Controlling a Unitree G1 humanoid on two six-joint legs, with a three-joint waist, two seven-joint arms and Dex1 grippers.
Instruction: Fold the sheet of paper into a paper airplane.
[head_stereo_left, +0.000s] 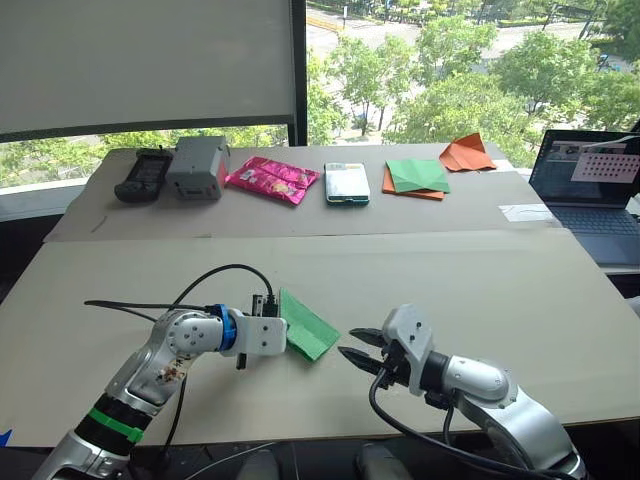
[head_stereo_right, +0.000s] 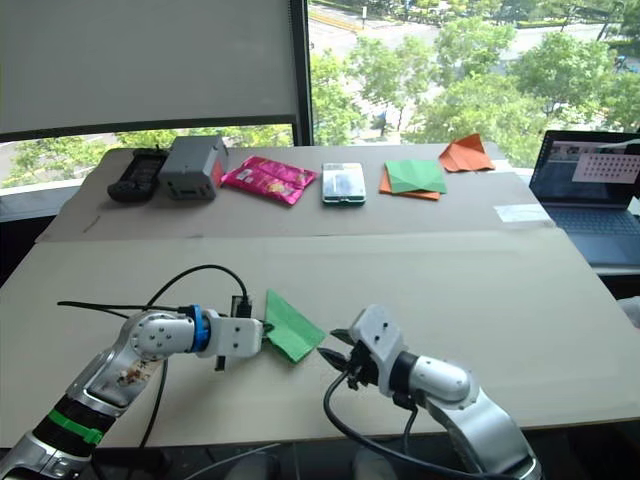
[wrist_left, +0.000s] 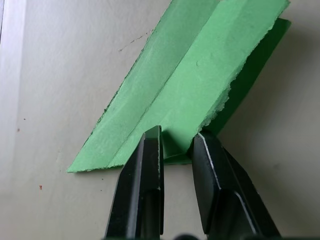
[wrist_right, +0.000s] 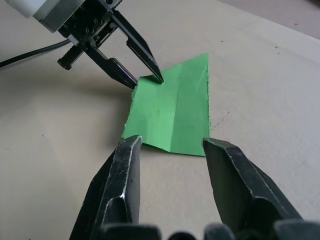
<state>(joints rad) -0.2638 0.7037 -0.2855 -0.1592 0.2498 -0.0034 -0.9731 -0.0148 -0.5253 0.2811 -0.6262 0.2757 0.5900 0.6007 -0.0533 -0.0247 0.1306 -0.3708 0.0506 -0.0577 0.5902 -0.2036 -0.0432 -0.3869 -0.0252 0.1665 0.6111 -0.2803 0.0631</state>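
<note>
The sheet of paper (head_stereo_left: 308, 328) is bright green, folded into a broad four-sided piece with a crease (wrist_right: 172, 110), and lies on the beige tabletop near its front edge. My left gripper (head_stereo_left: 281, 324) reaches in from the left. Its two fingertips (wrist_left: 155, 137) stand a narrow gap apart at the paper's near corner, one over the sheet and one at its edge, with no visible clamp. My right gripper (head_stereo_left: 358, 346) is open with nothing between its fingers. It hovers just short of the paper's other end (wrist_right: 170, 147), pointing at the left gripper (wrist_right: 147, 82).
Along the back table lie a black controller (head_stereo_left: 143, 175), a grey box (head_stereo_left: 198, 167), a pink packet (head_stereo_left: 272, 180), a white-and-teal box (head_stereo_left: 347, 184), a green-and-orange paper stack (head_stereo_left: 416, 178) and an orange folded paper (head_stereo_left: 467, 154). A laptop (head_stereo_left: 590, 185) stands at the right.
</note>
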